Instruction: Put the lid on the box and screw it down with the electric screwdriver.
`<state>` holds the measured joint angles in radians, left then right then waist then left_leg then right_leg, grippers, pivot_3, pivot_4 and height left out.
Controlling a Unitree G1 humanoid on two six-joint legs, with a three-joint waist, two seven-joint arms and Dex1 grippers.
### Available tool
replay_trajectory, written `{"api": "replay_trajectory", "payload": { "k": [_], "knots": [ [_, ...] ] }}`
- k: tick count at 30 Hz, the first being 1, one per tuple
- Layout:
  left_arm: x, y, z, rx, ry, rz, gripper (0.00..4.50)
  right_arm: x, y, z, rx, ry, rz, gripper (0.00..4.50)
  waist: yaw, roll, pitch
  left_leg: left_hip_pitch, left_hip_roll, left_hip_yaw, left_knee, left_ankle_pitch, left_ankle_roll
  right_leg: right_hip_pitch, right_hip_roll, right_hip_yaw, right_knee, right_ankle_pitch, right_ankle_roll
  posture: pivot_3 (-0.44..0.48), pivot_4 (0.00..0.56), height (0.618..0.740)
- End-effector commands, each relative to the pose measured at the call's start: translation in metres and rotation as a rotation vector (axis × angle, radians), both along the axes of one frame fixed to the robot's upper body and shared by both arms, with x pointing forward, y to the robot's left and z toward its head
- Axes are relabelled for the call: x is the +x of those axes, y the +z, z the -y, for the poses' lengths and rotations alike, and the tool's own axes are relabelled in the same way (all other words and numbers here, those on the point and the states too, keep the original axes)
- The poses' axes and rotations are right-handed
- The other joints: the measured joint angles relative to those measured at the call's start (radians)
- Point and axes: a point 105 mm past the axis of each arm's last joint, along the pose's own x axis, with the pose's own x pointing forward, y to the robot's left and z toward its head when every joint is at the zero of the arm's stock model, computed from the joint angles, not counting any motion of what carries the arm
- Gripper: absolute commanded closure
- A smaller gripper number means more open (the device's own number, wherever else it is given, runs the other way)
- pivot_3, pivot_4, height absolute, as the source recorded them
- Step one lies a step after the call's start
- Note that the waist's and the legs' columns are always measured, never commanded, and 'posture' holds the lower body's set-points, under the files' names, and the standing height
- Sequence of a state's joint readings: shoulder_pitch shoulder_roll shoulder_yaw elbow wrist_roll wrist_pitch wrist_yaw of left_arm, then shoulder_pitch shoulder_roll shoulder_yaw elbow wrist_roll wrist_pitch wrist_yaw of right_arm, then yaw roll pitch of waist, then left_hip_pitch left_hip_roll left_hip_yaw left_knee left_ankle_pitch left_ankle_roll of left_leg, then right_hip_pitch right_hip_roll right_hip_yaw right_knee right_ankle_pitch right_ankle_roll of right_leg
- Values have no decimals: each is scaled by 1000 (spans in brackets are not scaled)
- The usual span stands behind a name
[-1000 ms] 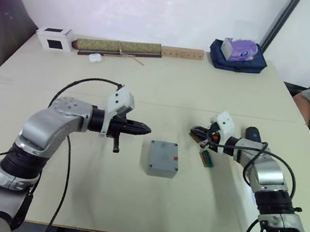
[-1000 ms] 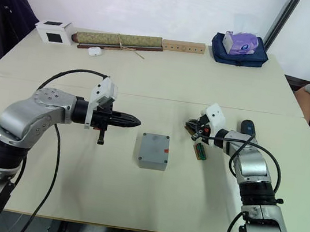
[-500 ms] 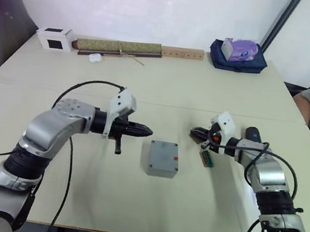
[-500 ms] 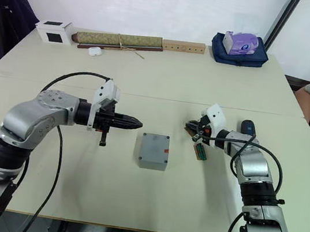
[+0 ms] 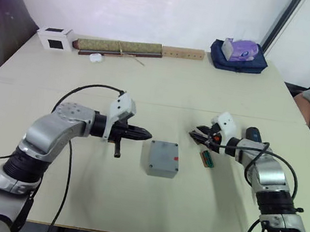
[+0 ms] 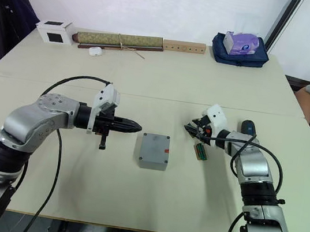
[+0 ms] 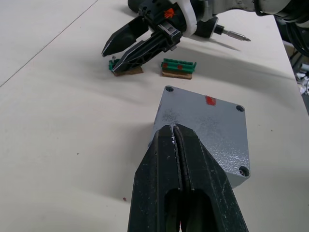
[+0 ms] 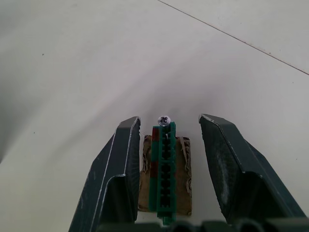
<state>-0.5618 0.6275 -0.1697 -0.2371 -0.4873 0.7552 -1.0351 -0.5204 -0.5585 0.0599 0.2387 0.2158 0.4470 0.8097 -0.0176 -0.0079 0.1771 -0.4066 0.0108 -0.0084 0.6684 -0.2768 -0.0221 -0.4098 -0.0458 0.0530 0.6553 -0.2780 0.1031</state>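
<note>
I see the lid already seated on the box at mid-worktop, so fetching a screw is the step in hand: my right gripper, jaws spread, straddles a green screw strip just right of the box. My left gripper, jaws closed and empty, hovers at the box's far left corner. The screwdriver lies behind my right gripper, with bare worktop all round.
</note>
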Motion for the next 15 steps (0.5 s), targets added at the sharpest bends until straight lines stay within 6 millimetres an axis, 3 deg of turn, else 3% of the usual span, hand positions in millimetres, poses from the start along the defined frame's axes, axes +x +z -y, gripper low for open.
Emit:
{"api": "replay_trajectory", "payload": {
  "k": [1, 3, 6, 7, 9, 15],
  "knots": [
    [-1, 8, 2, -6, -12, 48, 4500, 2, 22, 0, 30, 1, 70, 2530, 0, 0, 0, 0, 0, 0, 0, 0, 0, 0, 0, 0, 0, 0, 0, 0, 150, 740],
    [-2, 8, 2, -5, -14, 48, 4500, 3, 24, 0, 39, -3, 76, 2530, 0, 0, 0, 0, 0, 0, 0, 0, 0, 0, 0, 0, 0, 0, 0, 0, 150, 740],
    [-2, 7, 2, -4, -15, 47, 4500, 3, 24, 0, 39, -4, 76, 3174, 0, 0, 0, 0, 0, 0, 0, 0, 0, 0, 0, 0, 0, 0, 0, 0, 150, 740],
    [-1, 7, 2, -4, -15, 46, 4500, 3, 23, 0, 38, -4, 76, 3779, 0, 0, 0, 0, 0, 0, 0, 0, 0, 0, 0, 0, 0, 0, 0, 0, 150, 740],
    [-2, 6, 2, -1, -16, 45, 4500, 2, 22, 0, 36, -5, 74, 4465, 0, 0, 0, 0, 0, 0, 0, 0, 0, 0, 0, 0, 0, 0, 0, 0, 150, 740],
    [-1, 5, 2, 2, -16, 44, 4500, 2, 22, -1, 34, -5, 78, 4465, 0, 0, 0, 0, 0, 0, 0, 0, 0, 0, 0, 0, 0, 0, 0, 0, 150, 740]
  ]
}}
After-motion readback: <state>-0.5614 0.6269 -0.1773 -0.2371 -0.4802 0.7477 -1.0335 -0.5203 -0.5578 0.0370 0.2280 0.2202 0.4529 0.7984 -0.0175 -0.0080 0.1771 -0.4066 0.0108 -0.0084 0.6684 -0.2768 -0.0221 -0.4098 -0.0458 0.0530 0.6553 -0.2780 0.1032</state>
